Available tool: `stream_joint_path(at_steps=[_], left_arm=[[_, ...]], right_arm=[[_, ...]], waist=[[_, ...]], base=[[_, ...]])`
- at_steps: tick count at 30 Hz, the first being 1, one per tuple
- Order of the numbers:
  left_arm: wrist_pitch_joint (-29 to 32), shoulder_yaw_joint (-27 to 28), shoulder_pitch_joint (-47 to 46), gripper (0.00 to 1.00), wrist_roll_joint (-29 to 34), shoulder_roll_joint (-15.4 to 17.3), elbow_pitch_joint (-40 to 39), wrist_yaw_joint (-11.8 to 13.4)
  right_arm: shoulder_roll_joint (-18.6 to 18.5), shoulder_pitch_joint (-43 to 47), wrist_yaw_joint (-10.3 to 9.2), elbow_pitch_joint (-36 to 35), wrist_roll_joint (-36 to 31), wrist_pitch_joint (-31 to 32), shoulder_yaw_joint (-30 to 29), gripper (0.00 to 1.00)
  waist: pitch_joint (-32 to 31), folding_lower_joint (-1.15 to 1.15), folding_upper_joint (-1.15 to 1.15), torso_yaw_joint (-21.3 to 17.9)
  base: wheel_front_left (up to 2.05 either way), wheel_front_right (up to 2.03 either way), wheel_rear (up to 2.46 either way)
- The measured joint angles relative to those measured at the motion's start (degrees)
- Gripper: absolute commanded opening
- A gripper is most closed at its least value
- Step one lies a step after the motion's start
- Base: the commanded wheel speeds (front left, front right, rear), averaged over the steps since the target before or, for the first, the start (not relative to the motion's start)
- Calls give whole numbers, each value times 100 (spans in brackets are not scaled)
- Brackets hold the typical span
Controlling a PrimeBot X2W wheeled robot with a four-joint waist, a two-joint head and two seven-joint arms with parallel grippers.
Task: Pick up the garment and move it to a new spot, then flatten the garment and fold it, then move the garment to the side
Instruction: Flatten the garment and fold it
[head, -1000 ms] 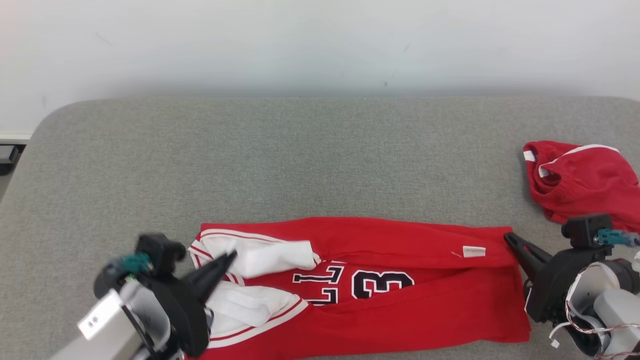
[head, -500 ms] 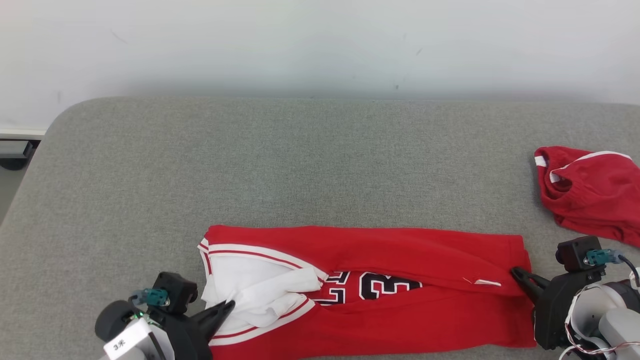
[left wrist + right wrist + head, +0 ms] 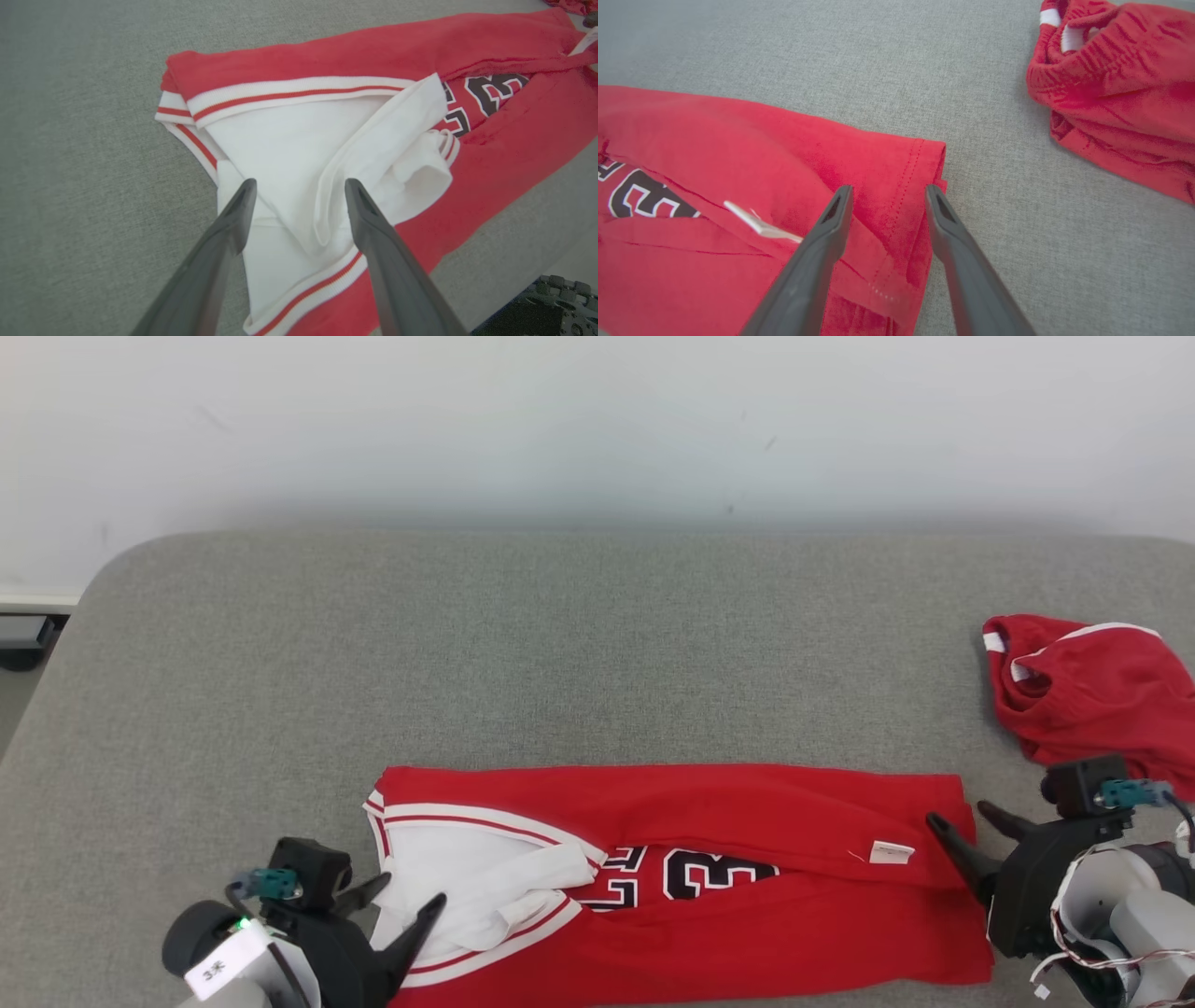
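On the near half of a grey padded surface point(image 3: 597, 644), directly in front of me, lies the garment point(image 3: 709, 803), a red jersey gathered into 1 long band; its long axis runs left to right across my head view, parallel to the near edge of the surface; black digits edged in white show through a gap along its middle. The end with the white lining and red-striped trim is on my left; the plain stitched hem, with a small white label point(image 3: 892, 852) near it, is on my right.

My left end effector point(image 3: 413, 888) sits at the white-lined end, its 2 dark fingers spread wide and gripping nothing; in my left wrist view they straddle the white cloth, and I cannot tell whether the tips touch it. My right end effector point(image 3: 957, 812) sits at the hem end, also spread wide and empty; in my right wrist view its fingers frame the far corner of the hem.

So the band stretches between my 2 arms, each arm nearest its own end, neither close to the middle. I judge the fold is partly done; a further fold would likely carry 1 short end along the long axis toward the other.

A second red garment point(image 3: 1092, 695), bunched up, lies apart at the far right, just beyond my right arm.
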Motion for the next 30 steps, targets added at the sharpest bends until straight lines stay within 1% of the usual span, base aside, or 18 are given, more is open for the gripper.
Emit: stream_joint_path(at_steps=[5,6,7,9,10,14,18,24,28,30], left_arm=[[-256,223,167,100,-35,54,-146,293],[-256,223,167,100,-35,54,-146,293],[-414,339,263,100,-69,54,-223,461],[-560,430,341,100,-75,52,-300,622],[-560,430,341,100,-75,52,-300,622],[-793,547,463,100,-46,56,-458,810],[-1045,679,626,100,88,80,-650,907],[-1350,989,970,100,335,127,-889,911],[-1450,1718,1373,100,445,-18,-690,910],[-1480,1993,1556,100,577,-153,-633,910]], right_arm=[[-19,24,0,-70,93,-241,-181,100],[-19,24,0,-70,93,-241,-181,100],[-26,40,0,-115,101,-355,-248,100],[-47,76,-10,-130,110,-434,-293,100],[-47,76,-10,-130,110,-434,-293,100],[-118,338,-131,-132,110,-544,-332,100],[-125,513,-309,-143,119,-642,-410,100],[-81,641,-521,-169,151,-732,-471,100],[-29,733,-658,-152,198,-730,-511,100],[-21,794,-722,-129,200,-721,-493,100]], waist=[[-144,0,0,-28],[-144,0,0,-28],[-207,0,0,-37],[-277,0,0,-42],[-277,0,0,-42],[-422,0,0,-33],[-528,-1,0,15],[-608,-1,0,117],[-629,-1,0,159],[-635,-1,1,182]], base=[[0,0,0],[0,0,0],[0,0,0],[0,0,0],[0,0,0],[0,0,0],[0,0,0],[0,0,0],[0,0,0],[0,0,0]])
